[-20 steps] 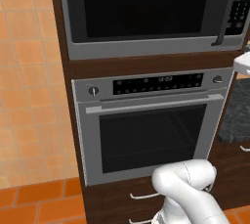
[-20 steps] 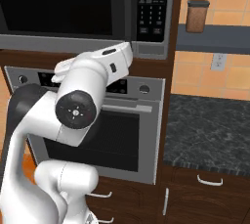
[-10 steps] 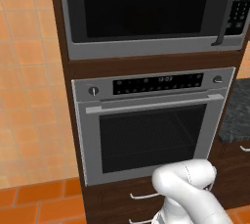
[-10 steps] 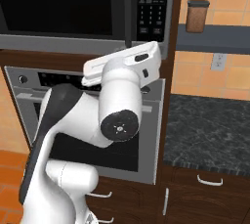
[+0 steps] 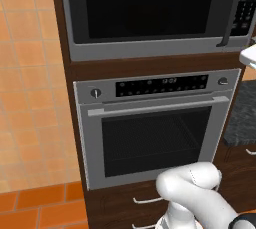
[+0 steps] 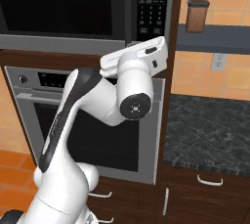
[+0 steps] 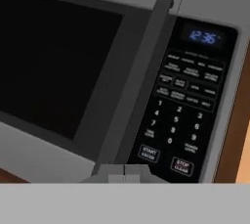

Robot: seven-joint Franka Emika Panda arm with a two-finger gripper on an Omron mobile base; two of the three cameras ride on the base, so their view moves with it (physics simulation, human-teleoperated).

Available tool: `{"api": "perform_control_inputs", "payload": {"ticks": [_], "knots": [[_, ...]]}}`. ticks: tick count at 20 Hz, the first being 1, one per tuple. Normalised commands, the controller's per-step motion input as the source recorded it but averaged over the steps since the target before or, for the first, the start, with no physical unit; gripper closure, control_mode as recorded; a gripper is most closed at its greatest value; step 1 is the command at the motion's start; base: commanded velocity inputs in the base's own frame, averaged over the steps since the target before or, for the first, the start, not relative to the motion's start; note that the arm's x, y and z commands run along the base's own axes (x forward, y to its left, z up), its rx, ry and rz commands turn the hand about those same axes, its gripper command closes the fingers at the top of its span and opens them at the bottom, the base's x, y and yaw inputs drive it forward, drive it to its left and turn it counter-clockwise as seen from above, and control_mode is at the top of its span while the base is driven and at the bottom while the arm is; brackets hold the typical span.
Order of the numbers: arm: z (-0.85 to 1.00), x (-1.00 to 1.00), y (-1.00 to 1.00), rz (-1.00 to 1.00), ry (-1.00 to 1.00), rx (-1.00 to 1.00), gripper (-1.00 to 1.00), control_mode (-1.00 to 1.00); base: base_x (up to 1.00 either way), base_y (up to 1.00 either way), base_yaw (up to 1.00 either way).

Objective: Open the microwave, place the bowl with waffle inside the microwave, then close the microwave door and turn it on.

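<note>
Jaws cannot be judged as wide or narrow: the fingertips are not clear in the hand view, and in the right base view the white hand (image 6: pixel 139 56) sits at the middle of the frame with its fingers hidden behind its own body. That hand hangs just below the microwave (image 6: pixel 88 10), close under the keypad (image 6: pixel 152 5) at the upper middle.

In the hand view the microwave door (image 7: pixel 53 61) takes the left and centre, shut flush with its grey frame. Its dark handle strip (image 7: pixel 139 76) runs from the upper middle down to the bottom centre. To the right of the strip the keypad shows a lit clock at the upper right and start and stop buttons at the lower right.

In the left base view the microwave (image 5: pixel 150 15) spans the top, door shut, with the silver oven (image 5: pixel 155 128) directly beneath at the centre. At the right of the right base view a dark worktop (image 6: pixel 210 135) lies beside the oven, and a brown jar (image 6: pixel 197 16) stands on a shelf at the upper right
</note>
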Motion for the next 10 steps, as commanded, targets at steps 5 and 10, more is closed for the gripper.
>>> {"api": "perform_control_inputs", "payload": {"ticks": [5, 10], "knots": [[0.00, 0.57, -0.37, 0.00, 0.00, 0.00, 1.00, -1.00, 0.00, 0.00, 0.00], [-0.03, 0.50, -0.02, 0.00, 0.00, -0.04, 1.00, -1.00, 0.00, 0.00, 0.00]]}}
